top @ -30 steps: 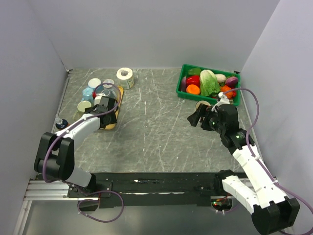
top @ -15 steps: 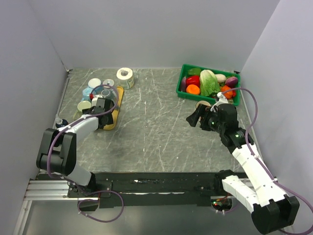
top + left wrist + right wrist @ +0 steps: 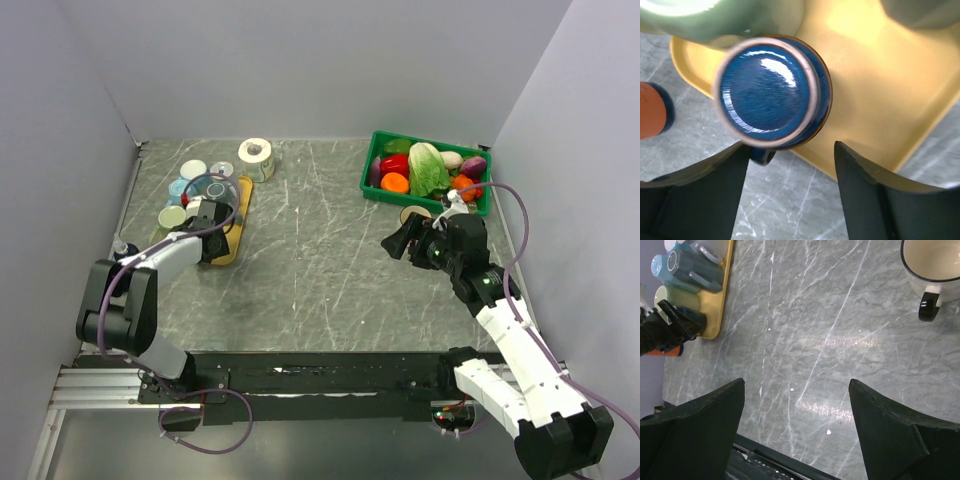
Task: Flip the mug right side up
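Hovering over upside-down blue mug [image 3: 771, 97], left claw [image 3: 790, 156] spread, yellow tray [image 3: 880, 100] beneath

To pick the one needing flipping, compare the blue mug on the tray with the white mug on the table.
The blue mug is upside down, showing its closed base; the white mug stands mouth up. The blue mug is glossy dark blue; the white mug is cream with a black rim and handle. Both have one handle.

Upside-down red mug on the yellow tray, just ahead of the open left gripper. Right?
Not red: the left wrist view shows the mug is dark blue. It is upside down on the yellow tray, just ahead of the open left gripper.
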